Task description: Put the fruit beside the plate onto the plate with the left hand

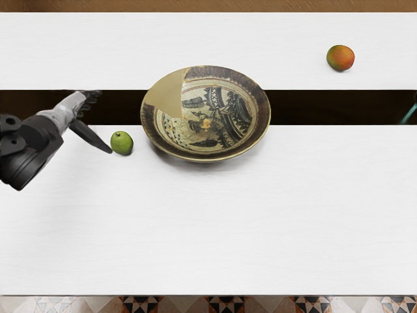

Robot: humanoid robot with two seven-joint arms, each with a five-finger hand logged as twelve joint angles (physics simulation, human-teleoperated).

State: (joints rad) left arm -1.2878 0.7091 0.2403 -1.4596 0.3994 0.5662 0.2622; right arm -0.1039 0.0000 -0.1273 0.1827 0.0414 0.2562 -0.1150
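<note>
Green apple beside the patterned plate, not on it.
The small, round apple sits upright on the white bench, stem dimple up, just left of the plate's rim without touching it. The plate is a shallow, dark-rimmed dish lying flat, with black figures painted inside.

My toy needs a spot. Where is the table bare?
Bare: the white tabletop in front of the patterned brown plate, and right of it, below the round red-green fruit. Crowded: left of the plate, by the left hand and small green apple.
</note>
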